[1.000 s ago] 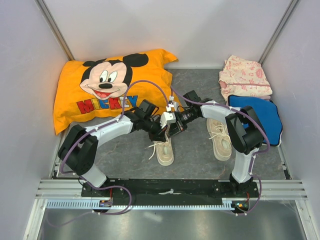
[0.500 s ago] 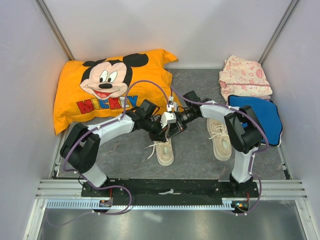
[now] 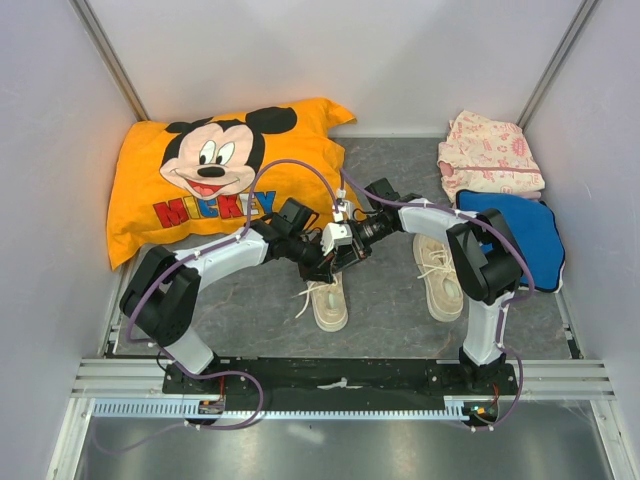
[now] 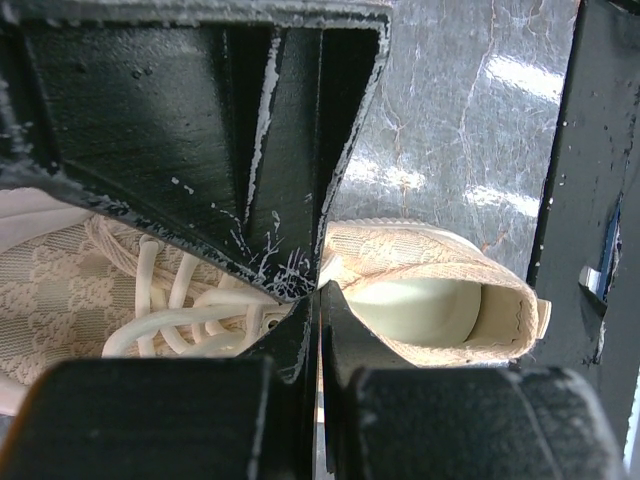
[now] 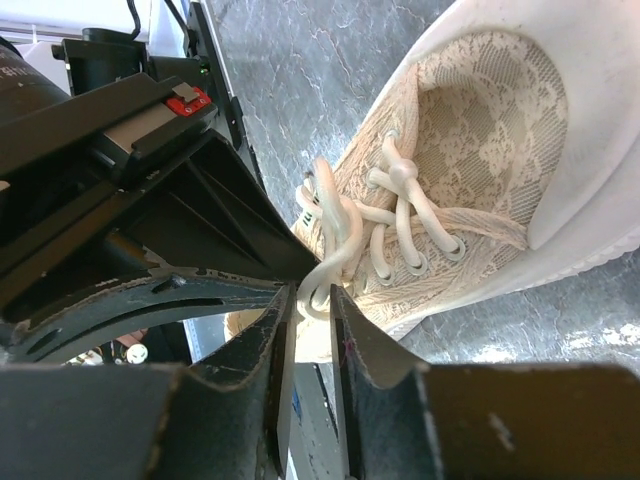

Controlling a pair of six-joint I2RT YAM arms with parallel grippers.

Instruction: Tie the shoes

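1. Two cream shoes stand on the grey table (image 3: pixel 385 310), heels toward its near edge. The left shoe (image 3: pixel 329 305) is near the middle of that edge. The right shoe (image 3: pixel 442 285) is well apart from it, closer to the right edge.
2. Both arms reach inward and meet over the laced part of the left shoe.
3. The left claw (image 4: pixel 318 292) has its fingers pressed together, tips down over the shoe's tongue. A white lace (image 5: pixel 325 268) reaches those tips, but I cannot tell whether it is pinched there.
4. The right claw (image 5: pixel 310 300) has its fingers slightly spread, leaving a narrow gap. A loop of the lace rises from the eyelets into that gap, right beside the left claw's tip. The gap looks wider than the lace.
5. The right shoe's laces lie loose across its top, and neither claw touches them.
6. An orange cartoon pillow (image 3: pixel 215 175) fills the far left corner.
7. A pink folded cloth (image 3: pixel 488 152) lies in the far right corner, with a blue cloth (image 3: pixel 522 238) just nearer along the right edge.
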